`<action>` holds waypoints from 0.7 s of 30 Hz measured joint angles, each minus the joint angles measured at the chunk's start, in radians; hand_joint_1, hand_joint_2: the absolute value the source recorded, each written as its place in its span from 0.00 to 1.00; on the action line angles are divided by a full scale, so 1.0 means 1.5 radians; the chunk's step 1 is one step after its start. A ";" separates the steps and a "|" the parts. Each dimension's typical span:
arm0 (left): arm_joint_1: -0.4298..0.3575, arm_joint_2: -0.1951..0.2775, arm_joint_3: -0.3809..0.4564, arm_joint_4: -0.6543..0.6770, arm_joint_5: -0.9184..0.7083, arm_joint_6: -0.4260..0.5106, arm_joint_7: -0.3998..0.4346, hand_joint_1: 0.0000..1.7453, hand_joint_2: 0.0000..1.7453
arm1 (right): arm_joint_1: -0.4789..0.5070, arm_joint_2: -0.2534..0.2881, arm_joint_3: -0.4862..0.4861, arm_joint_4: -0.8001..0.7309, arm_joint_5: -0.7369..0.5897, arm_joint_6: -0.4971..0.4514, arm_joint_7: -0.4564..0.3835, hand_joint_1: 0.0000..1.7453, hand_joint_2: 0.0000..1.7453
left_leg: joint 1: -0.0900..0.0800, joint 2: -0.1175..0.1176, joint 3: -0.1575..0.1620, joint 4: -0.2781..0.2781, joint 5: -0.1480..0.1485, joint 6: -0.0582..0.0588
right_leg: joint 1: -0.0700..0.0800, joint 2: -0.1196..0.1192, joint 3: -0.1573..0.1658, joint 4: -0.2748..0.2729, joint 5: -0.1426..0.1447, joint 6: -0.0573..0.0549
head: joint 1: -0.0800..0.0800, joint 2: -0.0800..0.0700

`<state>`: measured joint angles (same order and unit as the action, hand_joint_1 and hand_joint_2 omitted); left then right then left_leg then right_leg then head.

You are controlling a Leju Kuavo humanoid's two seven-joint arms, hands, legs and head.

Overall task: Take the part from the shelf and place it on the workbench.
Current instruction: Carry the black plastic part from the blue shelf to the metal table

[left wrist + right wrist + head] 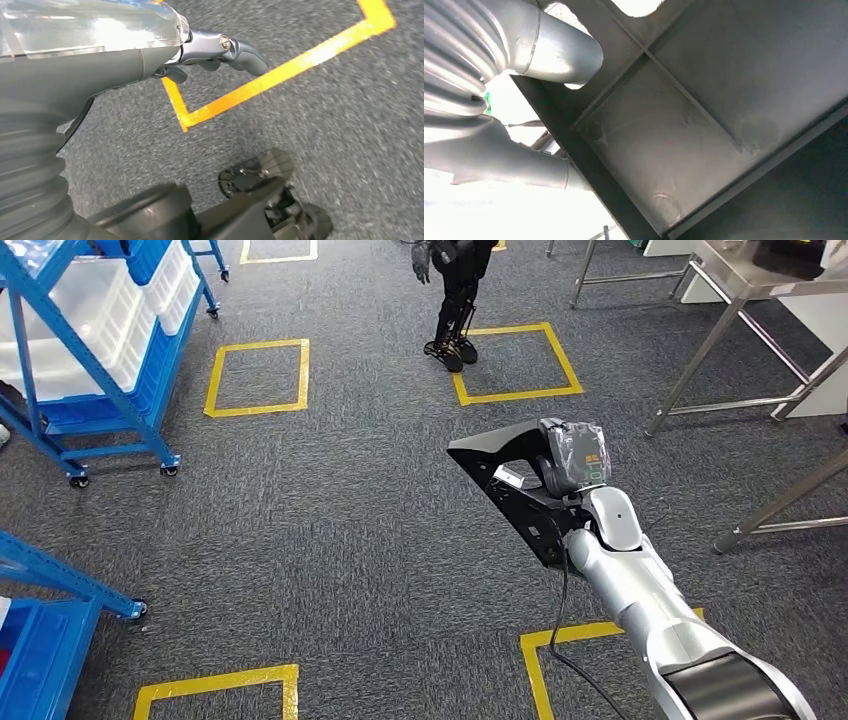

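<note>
Right hand point(560, 475) grips the part point(510, 490), a flat black angular plate, carried out in front over the carpet, clear of shelf and bench. In the right wrist view the fingers point(559, 47) wrap the plate's edge and the part point(704, 115) sits tight against the palm. Left hand point(220, 52) hangs low over the floor, fingers curled in, nothing in it.

Step in hand, as judged: carry the part to the bench point(760, 280), whose metal legs and top stand at upper right. To do it well: keep the grip firm and the plate level, turn toward the bench, keep the pointed corner off the bench legs, lower flat onto the top before letting go. The plate sticks far out from the hand, so it may tilt or swing if the grip slackens.

Counts: one part, one bench frame clearly seen, with more legs at the right edge. Two blue shelves point(90, 350), one upper left, one lower left. Five yellow tape squares point(258, 375) on the floor, some cut off. One other robot's legs point(455, 300) at top centre.
</note>
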<state>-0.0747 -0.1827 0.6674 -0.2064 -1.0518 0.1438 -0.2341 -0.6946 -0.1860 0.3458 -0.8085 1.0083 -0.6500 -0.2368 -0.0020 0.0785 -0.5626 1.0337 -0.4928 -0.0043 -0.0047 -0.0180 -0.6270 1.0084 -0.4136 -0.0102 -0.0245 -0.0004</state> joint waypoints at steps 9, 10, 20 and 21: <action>0.003 0.001 0.000 0.000 -0.006 -0.006 -0.002 0.00 1.00 | 0.023 0.000 0.000 -0.006 -0.007 -0.009 -0.003 1.00 1.00 | 0.005 -0.075 -0.040 0.058 0.005 0.000 | 0.000 0.076 0.001 0.006 -0.001 -0.007 | 0.000 0.000; 0.003 0.001 0.000 0.000 -0.006 -0.006 -0.002 0.00 1.00 | 0.024 0.000 0.000 -0.009 -0.007 -0.009 -0.002 1.00 1.00 | 0.006 -0.087 -0.024 0.023 0.018 0.003 | 0.000 0.084 -0.001 0.009 -0.002 -0.004 | 0.000 0.000; 0.000 0.001 0.000 0.000 -0.006 -0.010 -0.005 0.00 1.00 | 0.044 -0.015 -0.003 -0.033 -0.005 -0.001 0.004 1.00 1.00 | 0.002 -0.035 -0.005 -0.024 0.033 0.029 | -0.006 0.018 -0.093 0.185 -0.084 0.028 | 0.000 0.000; 0.000 0.001 0.000 0.000 -0.006 -0.010 -0.006 0.00 1.00 | 0.045 -0.015 -0.003 -0.033 -0.005 0.000 0.004 1.00 1.00 | 0.002 -0.027 -0.005 -0.024 0.032 0.028 | -0.008 0.015 -0.096 0.191 -0.080 0.029 | 0.000 0.000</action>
<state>-0.0750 -0.1817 0.6678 -0.2064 -1.0607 0.1292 -0.2429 -0.6265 -0.2084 0.3417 -0.8581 1.0013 -0.6498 -0.2301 0.0014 0.0385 -0.5701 0.9977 -0.4444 0.0380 -0.0170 0.0048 -0.7712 1.2946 -0.5332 0.0340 -0.0240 -0.0004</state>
